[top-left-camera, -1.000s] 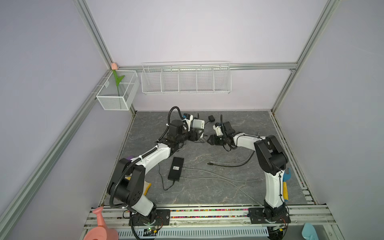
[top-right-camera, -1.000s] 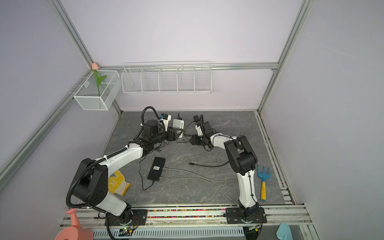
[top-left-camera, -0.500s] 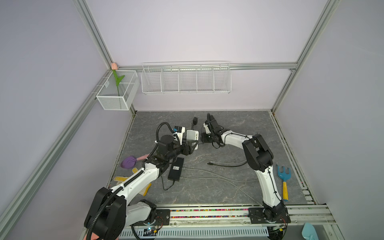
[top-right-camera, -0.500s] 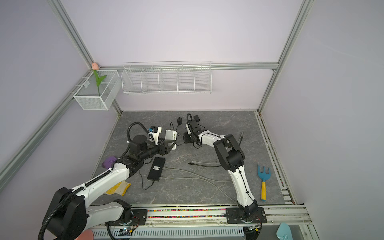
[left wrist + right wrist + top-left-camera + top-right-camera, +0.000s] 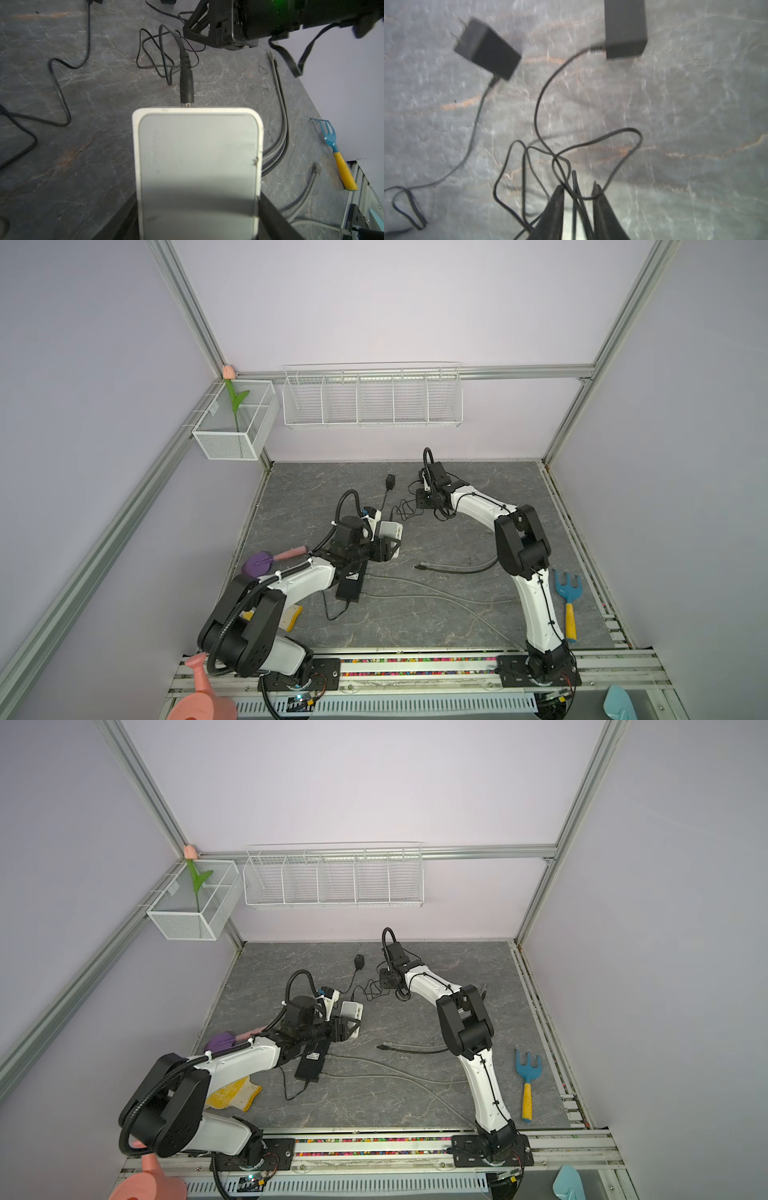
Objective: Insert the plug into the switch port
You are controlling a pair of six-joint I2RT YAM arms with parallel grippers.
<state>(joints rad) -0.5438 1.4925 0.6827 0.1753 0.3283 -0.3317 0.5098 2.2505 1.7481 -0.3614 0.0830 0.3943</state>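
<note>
Nearest me, the grey marbled mat (image 5: 415, 622) runs back to lilac walls and a white wire rack (image 5: 372, 396). My left gripper (image 5: 390, 548) clamps the white switch (image 5: 197, 166), and the plug (image 5: 186, 83) sits nose-in at its far edge. Beyond it, clear of the plug, my right gripper (image 5: 577, 187) has its jaws partly apart, with loose cord (image 5: 537, 116) running between them.
</note>
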